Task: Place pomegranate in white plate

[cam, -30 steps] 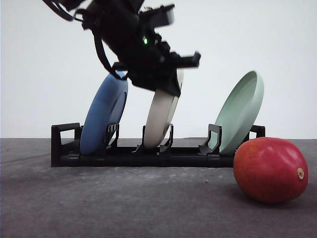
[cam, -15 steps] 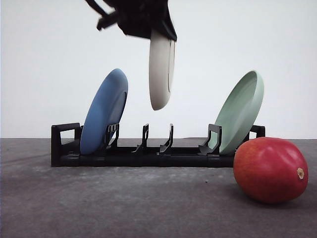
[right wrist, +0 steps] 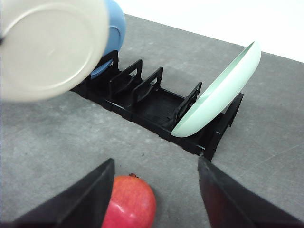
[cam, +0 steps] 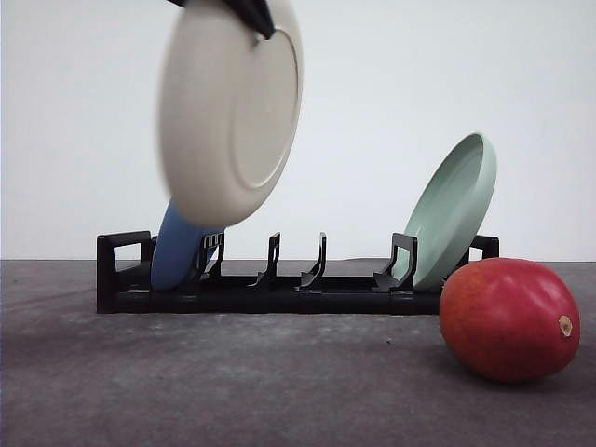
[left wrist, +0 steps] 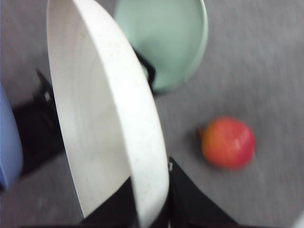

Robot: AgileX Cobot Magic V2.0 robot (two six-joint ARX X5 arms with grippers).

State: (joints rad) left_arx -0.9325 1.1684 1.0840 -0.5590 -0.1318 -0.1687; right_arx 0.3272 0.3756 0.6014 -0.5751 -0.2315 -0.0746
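White plate [cam: 230,112] hangs in the air above the left end of the black dish rack [cam: 279,284], tilted, underside and foot ring toward the front camera; its edges are motion-blurred and its top runs out of the front view. Left gripper [left wrist: 151,202] pinches the plate's rim between its two dark fingers [left wrist: 190,204], seen close in the left wrist view; in the front view only a dark tip of it [cam: 250,13] shows at the top edge, the arm cut off. The plate hides most of the blue plate [cam: 177,250], of which just the lower edge shows, seated in the rack's leftmost slot; in the left wrist view it is a blue sliver [left wrist: 9,137] at the frame edge. The rack's two middle slots stand free. Pale green plate [cam: 453,209] leans in the rightmost slot, rim tipped to the right. Pomegranate [cam: 508,318] lies on the grey table [cam: 233,382] near and right of the rack, just in front of the green plate, tan nub facing right; blurred in the left wrist view [left wrist: 228,142], partly cut off in the right wrist view [right wrist: 129,202]. Right gripper [right wrist: 156,199] hovers off to the side of the pomegranate, fingers [right wrist: 83,199] spread wide, touching nothing. No readable writing or marks on anything.
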